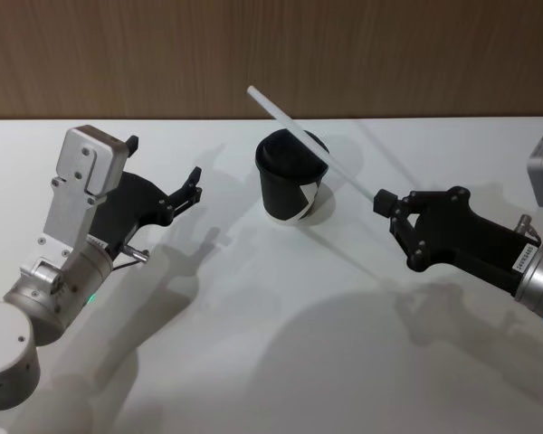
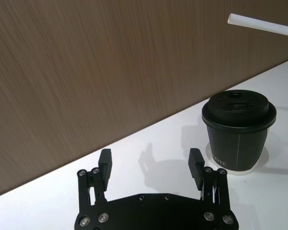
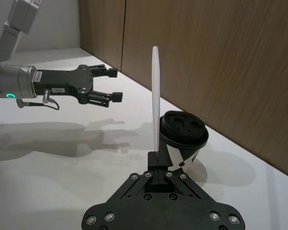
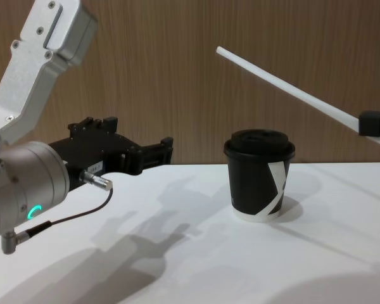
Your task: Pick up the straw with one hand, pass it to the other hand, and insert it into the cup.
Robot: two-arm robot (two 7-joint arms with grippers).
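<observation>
Straw (image 1: 312, 146) clamped at its lower end in right gripper (image 1: 383, 201), slanting up over the cup (image 1: 290, 185), clear of its lid (image 2: 238, 106). Cup upright on white table (image 1: 253, 344), contents hidden. Left gripper (image 1: 164, 159) spread wide, left of cup. Wood wall (image 1: 253, 54) behind.

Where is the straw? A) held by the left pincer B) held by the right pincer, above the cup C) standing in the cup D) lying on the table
B: the right pincer is shut on one end of the straw, which slants over the cup; the left pincer is open.
</observation>
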